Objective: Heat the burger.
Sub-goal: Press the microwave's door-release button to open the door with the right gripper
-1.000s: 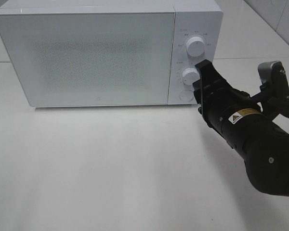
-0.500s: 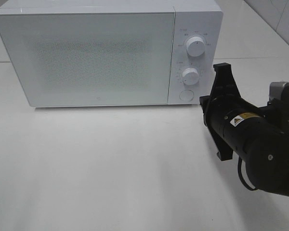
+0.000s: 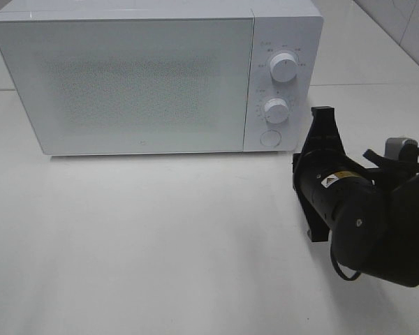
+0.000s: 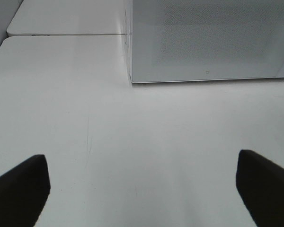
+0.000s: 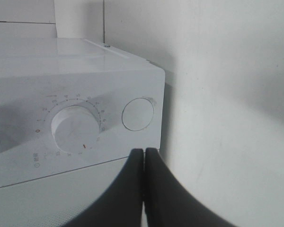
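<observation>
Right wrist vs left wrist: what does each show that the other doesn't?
Right wrist only: the timer dial, the round button beside it, and the right gripper shut on nothing, close to the control panel.
Left wrist only: the left gripper, open, over a broad stretch of bare table.
Both: the white microwave and the white table it stands on.

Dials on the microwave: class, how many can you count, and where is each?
2. The upper dial sits near the top of the control panel; the lower dial sits directly below it, above a flat round button.
</observation>
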